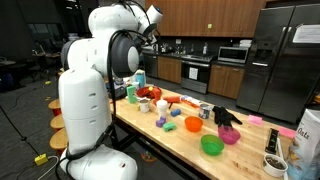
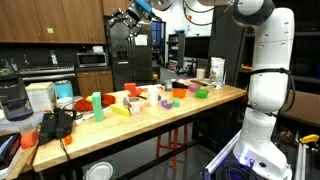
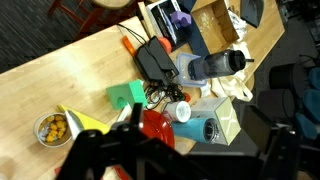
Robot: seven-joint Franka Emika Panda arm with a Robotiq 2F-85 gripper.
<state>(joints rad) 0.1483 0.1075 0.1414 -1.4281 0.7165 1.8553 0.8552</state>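
Note:
My gripper point(image 3: 180, 162) hangs high above the wooden table point(image 3: 60, 75), open and empty. Its dark fingers point(image 3: 92, 150) frame the bottom of the wrist view. Far below between them lie a red bowl point(image 3: 157, 127), a small white cup point(image 3: 181, 111), a blue cylinder point(image 3: 196, 129) and a pale box point(image 3: 228, 118). A green block point(image 3: 127, 95) sits just beyond them. In both exterior views the gripper point(image 1: 151, 20) point(image 2: 133, 14) is up near the ceiling line, well clear of the red bowl point(image 1: 148, 93).
The table carries much clutter: a bowl of yellow pieces point(image 3: 52, 127), a black device with cables point(image 3: 154, 60), a blender point(image 3: 215, 65), a green bowl point(image 1: 211, 145), a pink bowl point(image 1: 229, 135) and a black glove point(image 1: 225, 116). Kitchen cabinets and a fridge point(image 1: 280, 60) stand behind.

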